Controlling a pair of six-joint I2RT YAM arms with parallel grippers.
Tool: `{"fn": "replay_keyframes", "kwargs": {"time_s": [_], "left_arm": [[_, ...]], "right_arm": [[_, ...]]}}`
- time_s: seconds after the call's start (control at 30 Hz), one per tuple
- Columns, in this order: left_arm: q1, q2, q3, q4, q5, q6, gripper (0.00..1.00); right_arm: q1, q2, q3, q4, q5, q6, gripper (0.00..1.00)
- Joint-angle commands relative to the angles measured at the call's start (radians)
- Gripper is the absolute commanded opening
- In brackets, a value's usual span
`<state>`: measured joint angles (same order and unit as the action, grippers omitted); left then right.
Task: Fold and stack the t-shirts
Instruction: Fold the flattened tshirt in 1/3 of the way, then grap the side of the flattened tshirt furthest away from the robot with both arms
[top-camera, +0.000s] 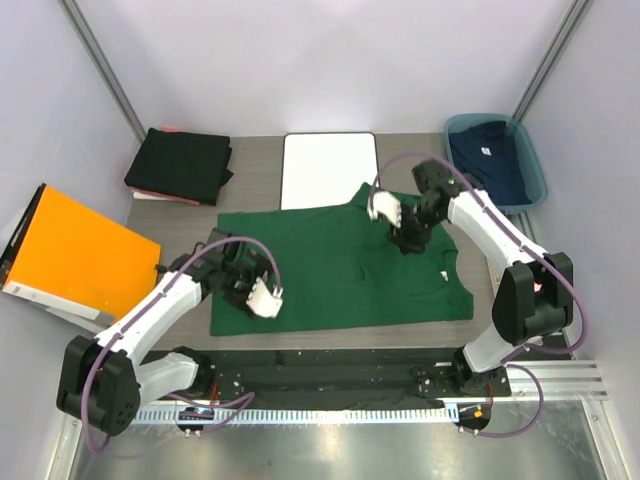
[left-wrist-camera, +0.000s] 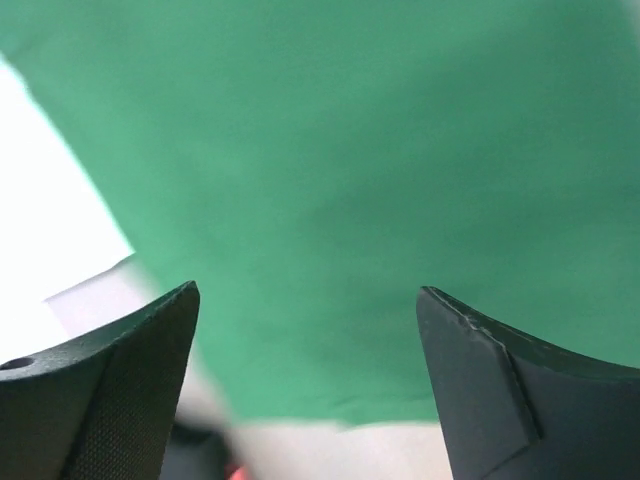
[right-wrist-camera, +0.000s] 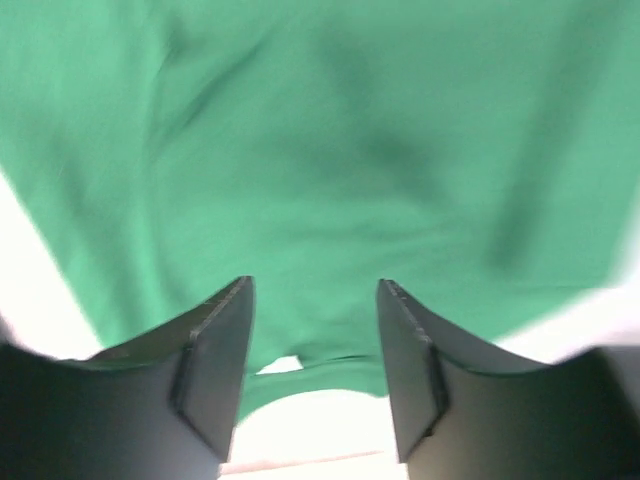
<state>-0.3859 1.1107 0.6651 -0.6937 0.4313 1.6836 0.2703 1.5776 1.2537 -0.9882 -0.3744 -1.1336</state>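
Note:
The dark green t-shirt (top-camera: 340, 265) lies spread flat in the middle of the table. My left gripper (top-camera: 248, 285) is open and empty, low over the shirt's left part; in the left wrist view (left-wrist-camera: 308, 300) the green cloth (left-wrist-camera: 350, 200) and its near edge lie between the fingers. My right gripper (top-camera: 405, 232) is open and empty over the shirt's upper right part; in the right wrist view (right-wrist-camera: 315, 290) a curved hem of the green cloth (right-wrist-camera: 330, 180) sits between the fingertips. Black folded t-shirts (top-camera: 180, 165) are stacked at the back left. The navy t-shirt (top-camera: 490, 155) lies in a bin.
A white rectangular board (top-camera: 328, 170) lies behind the green shirt. An orange folder (top-camera: 75, 255) hangs off the table's left side. The blue bin (top-camera: 535, 175) stands at the back right corner. Metal frame posts rise at both back corners.

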Motion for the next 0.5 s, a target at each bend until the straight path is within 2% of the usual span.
{"fn": "replay_keyframes", "kwargs": {"time_s": [0.0, 0.03, 0.07, 0.1, 0.13, 0.17, 0.27, 0.33, 0.47], "left_arm": [[0.011, 0.107, 0.191, 0.195, -0.083, -0.223, 0.91], [0.019, 0.144, 0.267, 0.204, -0.094, -0.238, 0.96], [0.047, 0.19, 0.309, 0.213, -0.103, -0.292, 1.0], [0.064, 0.269, 0.355, 0.203, -0.103, -0.303, 1.0], [0.08, 0.315, 0.44, 0.191, -0.092, -0.311, 1.0], [0.12, 0.348, 0.471, 0.186, -0.08, -0.314, 1.0], [0.175, 0.435, 0.521, 0.232, -0.074, -0.277, 1.0], [0.194, 0.51, 0.589, 0.163, -0.089, -0.222, 1.0], [0.225, 0.613, 0.72, 0.03, -0.121, -0.202, 1.0]], "right_arm": [[-0.063, 0.122, 0.26, 0.014, -0.144, 0.145, 0.6], [-0.084, 0.165, 0.304, 0.025, -0.156, 0.228, 0.6], [-0.106, 0.206, 0.397, 0.04, -0.191, 0.273, 0.65], [-0.147, 0.314, 0.448, 0.043, -0.207, 0.316, 0.71], [-0.17, 0.362, 0.504, 0.042, -0.224, 0.395, 0.72], [-0.19, 0.421, 0.607, 0.039, -0.266, 0.425, 0.71], [-0.249, 0.586, 0.764, 0.068, -0.282, 0.526, 0.72], [-0.258, 0.657, 0.802, 0.097, -0.256, 0.555, 0.73], [-0.295, 0.725, 0.839, 0.128, -0.239, 0.578, 0.73]]}}
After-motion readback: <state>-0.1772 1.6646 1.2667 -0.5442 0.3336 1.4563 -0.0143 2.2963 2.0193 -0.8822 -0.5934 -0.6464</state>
